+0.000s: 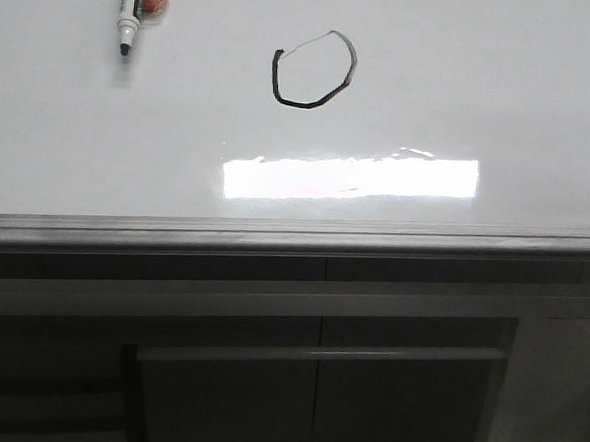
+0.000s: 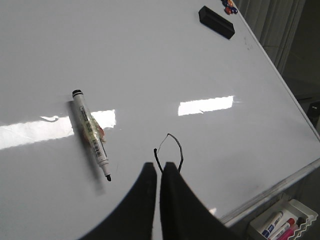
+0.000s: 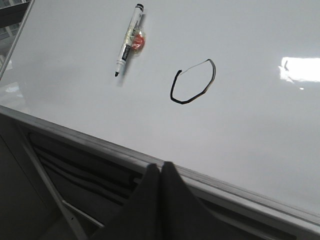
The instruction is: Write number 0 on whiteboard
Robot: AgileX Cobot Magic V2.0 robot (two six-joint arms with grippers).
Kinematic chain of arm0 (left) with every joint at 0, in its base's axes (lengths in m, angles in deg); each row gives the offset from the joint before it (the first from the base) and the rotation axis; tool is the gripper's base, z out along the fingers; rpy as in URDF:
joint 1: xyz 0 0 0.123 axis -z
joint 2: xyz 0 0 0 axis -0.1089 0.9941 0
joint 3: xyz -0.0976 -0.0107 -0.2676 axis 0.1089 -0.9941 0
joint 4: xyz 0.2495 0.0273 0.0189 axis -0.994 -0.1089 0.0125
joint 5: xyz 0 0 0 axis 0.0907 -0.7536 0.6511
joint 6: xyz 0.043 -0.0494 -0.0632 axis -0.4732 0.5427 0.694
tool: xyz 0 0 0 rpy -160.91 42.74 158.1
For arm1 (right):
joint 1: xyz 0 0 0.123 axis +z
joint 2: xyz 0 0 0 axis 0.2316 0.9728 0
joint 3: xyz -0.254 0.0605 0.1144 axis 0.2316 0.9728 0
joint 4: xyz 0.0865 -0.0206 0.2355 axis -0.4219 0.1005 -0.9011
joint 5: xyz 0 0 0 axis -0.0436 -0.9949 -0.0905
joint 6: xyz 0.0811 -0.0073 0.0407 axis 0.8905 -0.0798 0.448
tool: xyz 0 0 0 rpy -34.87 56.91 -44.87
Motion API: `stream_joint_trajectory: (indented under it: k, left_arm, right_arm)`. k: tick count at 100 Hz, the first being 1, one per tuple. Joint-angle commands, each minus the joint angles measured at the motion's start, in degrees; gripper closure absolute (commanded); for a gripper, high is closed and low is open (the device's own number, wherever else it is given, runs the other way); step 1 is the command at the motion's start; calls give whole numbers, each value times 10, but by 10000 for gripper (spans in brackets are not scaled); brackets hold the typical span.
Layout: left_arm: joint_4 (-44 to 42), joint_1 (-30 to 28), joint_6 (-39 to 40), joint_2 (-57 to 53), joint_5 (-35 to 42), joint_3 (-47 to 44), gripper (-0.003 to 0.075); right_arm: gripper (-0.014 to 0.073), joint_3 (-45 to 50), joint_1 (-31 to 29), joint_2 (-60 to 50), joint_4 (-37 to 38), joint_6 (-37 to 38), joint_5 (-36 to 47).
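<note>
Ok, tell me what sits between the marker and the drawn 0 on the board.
A small red wrapped item: in the front view it and bare whiteboard separate the marker from the number 0; the right wrist view agrees.

A: How many items lie on the surface (image 1: 503, 94)?

B: One drawn number 0 (image 1: 314, 70), one uncapped marker (image 1: 130, 16), one small red wrapped item, one black eraser (image 2: 216, 21).

A: And beyond its edge?

B: One white tray (image 2: 295, 210) holding several markers; exact count unclear. Two hands: left (image 2: 158, 172), right (image 3: 161, 172).
</note>
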Motion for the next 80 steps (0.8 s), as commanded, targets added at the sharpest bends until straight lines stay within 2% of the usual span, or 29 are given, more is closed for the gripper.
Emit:
stream_joint_trajectory:
  k: [1,67,80]
  left_arm:
    - [-24,4,-1,-8,4,10,740]
    - [-25,4,-1,-8,-4,9,740]
    - [-34,-21,-1,-8,-17,-6,740]
  right_arm:
    - [662,-14,-4,3,-14,-5,26]
    - [662,-14,-4,3,-14,-5,26]
    - [662,-14,-4,3,-14,-5,28]
